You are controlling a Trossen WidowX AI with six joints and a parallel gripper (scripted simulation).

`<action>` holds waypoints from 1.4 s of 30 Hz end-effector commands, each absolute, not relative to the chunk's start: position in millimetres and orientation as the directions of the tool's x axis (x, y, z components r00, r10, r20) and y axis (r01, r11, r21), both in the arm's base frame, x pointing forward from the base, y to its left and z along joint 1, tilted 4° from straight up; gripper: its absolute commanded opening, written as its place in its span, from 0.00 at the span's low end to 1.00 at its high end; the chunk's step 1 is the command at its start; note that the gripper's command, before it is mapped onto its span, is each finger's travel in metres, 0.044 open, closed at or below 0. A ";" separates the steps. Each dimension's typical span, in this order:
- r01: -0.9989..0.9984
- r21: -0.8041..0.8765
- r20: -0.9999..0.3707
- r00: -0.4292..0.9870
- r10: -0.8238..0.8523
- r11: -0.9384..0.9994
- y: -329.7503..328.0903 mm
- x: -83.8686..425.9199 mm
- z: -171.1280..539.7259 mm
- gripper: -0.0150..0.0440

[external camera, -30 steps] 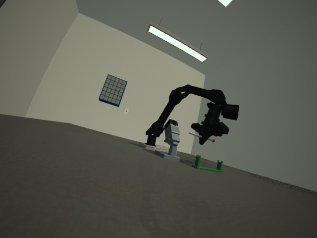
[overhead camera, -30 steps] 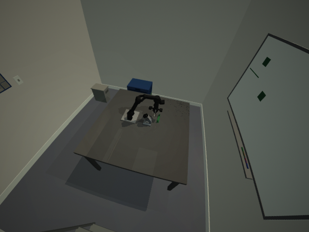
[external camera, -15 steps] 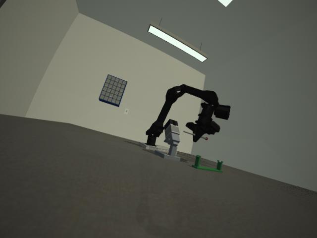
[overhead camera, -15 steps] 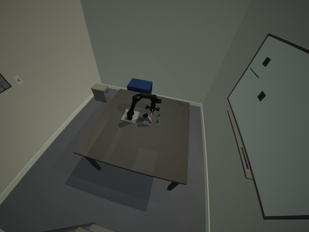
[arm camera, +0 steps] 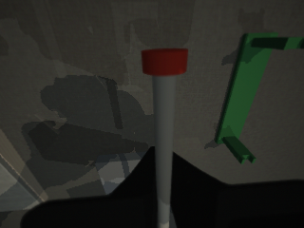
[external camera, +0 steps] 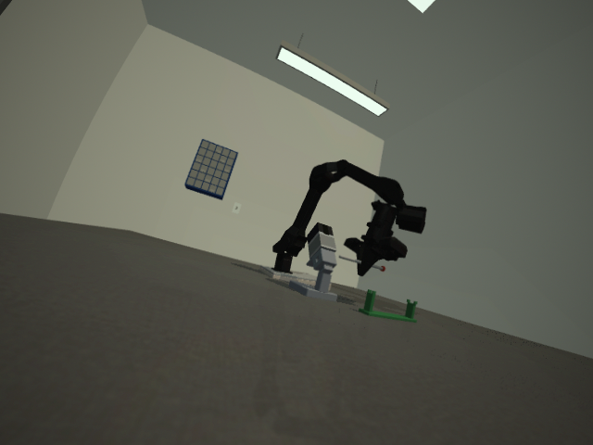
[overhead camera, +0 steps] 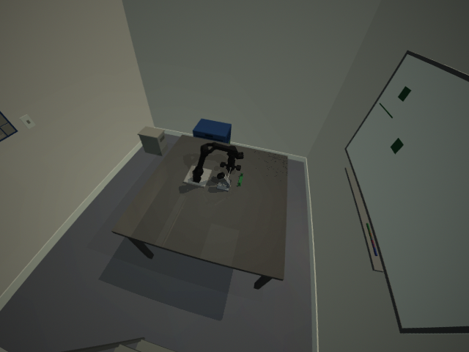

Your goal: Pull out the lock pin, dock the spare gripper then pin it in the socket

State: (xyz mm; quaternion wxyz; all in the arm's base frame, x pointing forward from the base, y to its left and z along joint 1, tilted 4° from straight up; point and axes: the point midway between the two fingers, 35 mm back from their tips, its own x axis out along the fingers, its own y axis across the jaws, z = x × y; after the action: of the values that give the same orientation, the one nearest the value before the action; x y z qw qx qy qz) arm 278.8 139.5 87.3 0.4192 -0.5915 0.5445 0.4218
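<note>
The pincer is closed on the pin, whose red head points to the right in the exterior view and toward the top of the wrist view. The pin is held in the air, near the mount but outside it, above and to the left of the green rack in the exterior view.

A pale block with a dark top, probably the spare gripper, sits on the mount's post, a little right of and below the centre of that view. So the pull looks done and the docking looks done or nearly so; whether the spigot is fully seated cannot be told. What seems left is to line the pin up with the socket, push it through until it locks, open the fingers and back the arm off. A tilted pin could catch on the socket's edge.

The brown tabletop fills the middle of the top view, with the arm's pale base plate left of the mount. Behind its far edge stand a blue cabinet and a pale bin; a whiteboard takes the right side. In the exterior view a long lamp hangs at upper centre.
</note>
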 end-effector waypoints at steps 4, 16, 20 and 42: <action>-0.998 -0.029 -0.956 0.044 -0.291 -0.056 137.6 276.7 63.6 0.25; -0.998 -0.033 -0.956 0.048 -0.289 -0.056 131.5 277.9 67.2 0.25; -0.998 -0.032 -0.956 0.047 -0.289 -0.056 127.9 277.2 66.1 0.25; -0.998 -0.026 -0.956 0.041 -0.289 -0.056 114.0 276.5 66.7 0.25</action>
State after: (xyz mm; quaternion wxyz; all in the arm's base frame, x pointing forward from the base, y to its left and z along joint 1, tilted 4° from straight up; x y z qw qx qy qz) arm 276.8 116.5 65.6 0.4167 -0.5878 0.5479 0.4251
